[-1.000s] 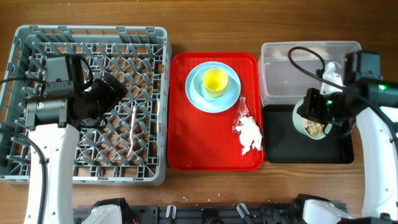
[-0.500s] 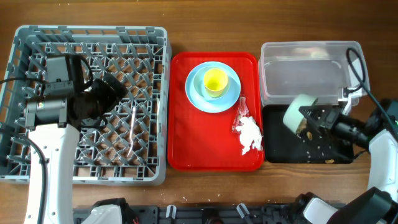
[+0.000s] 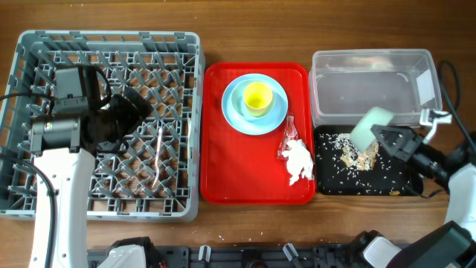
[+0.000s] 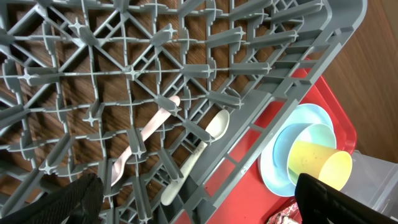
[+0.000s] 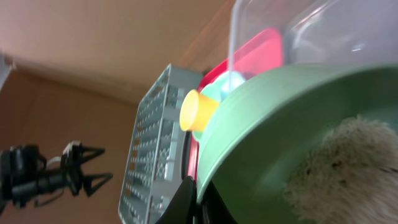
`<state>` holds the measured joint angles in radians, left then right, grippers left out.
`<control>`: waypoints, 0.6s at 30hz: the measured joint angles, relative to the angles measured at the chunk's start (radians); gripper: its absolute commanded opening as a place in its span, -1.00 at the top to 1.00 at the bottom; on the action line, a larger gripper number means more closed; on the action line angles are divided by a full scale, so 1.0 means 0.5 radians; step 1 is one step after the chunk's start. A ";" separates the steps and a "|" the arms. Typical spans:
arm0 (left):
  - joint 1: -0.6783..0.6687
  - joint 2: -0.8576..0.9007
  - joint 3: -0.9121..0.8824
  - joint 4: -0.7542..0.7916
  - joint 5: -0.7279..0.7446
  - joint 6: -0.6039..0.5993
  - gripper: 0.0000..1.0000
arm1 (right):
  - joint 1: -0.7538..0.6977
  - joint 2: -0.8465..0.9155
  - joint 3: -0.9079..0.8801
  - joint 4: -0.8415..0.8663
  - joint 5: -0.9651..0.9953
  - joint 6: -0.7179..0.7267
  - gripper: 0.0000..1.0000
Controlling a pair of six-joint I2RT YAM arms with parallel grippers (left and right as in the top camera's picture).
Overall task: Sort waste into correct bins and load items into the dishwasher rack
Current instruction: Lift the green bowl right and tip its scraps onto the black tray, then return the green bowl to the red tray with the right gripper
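The bowl (image 3: 370, 126), tipped on edge at right of frame, is pinched at its rim by the right gripper (image 3: 392, 139) over the black tray (image 3: 331, 186), where rice (image 3: 349, 158) lies scattered. This looks like the scrap-dumping step. Once empty, the bowl must travel left to the rack (image 3: 44, 202). The left gripper (image 3: 131, 112) hangs there, spread.

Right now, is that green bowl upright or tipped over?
Tipped: the pale green bowl hangs sideways over the black tray, rice scraps scattered beneath it.

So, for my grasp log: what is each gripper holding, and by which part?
Right gripper holds the bowl by its rim, tipped over the black tray. Left gripper is open, holding nothing.
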<state>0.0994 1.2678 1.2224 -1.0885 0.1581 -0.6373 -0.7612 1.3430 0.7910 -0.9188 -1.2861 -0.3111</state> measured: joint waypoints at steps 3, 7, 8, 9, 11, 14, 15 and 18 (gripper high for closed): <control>0.000 0.000 0.000 0.000 -0.001 0.000 -1.00 | -0.142 0.000 -0.134 0.144 -0.069 -0.008 0.92; 0.000 0.000 0.000 0.000 0.000 0.000 -1.00 | -0.142 0.000 -0.221 0.198 -0.351 0.061 0.92; 0.000 0.000 0.000 0.000 0.000 0.000 -1.00 | -0.142 0.000 -0.227 0.266 -0.396 0.129 0.92; 0.000 0.000 0.000 0.001 -0.001 0.000 -1.00 | -0.142 0.000 -0.227 0.348 -0.450 0.211 0.92; 0.000 0.000 0.000 0.001 0.000 0.000 -1.00 | -0.142 0.000 -0.229 0.434 -0.503 0.319 0.92; 0.000 0.000 0.000 0.000 0.000 0.000 -1.00 | -0.142 0.000 -0.229 0.443 -0.518 0.419 0.92; 0.000 0.000 0.000 0.000 0.000 0.000 -1.00 | -0.142 0.000 -0.229 0.470 -0.542 0.536 0.91; 0.000 0.000 0.000 0.000 0.000 0.000 -1.00 | -0.089 -0.027 -0.224 0.637 -0.546 0.880 0.91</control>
<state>0.0994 1.2678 1.2224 -1.0885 0.1581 -0.6373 -0.8055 1.3293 0.6792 -0.6003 -1.5589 0.1287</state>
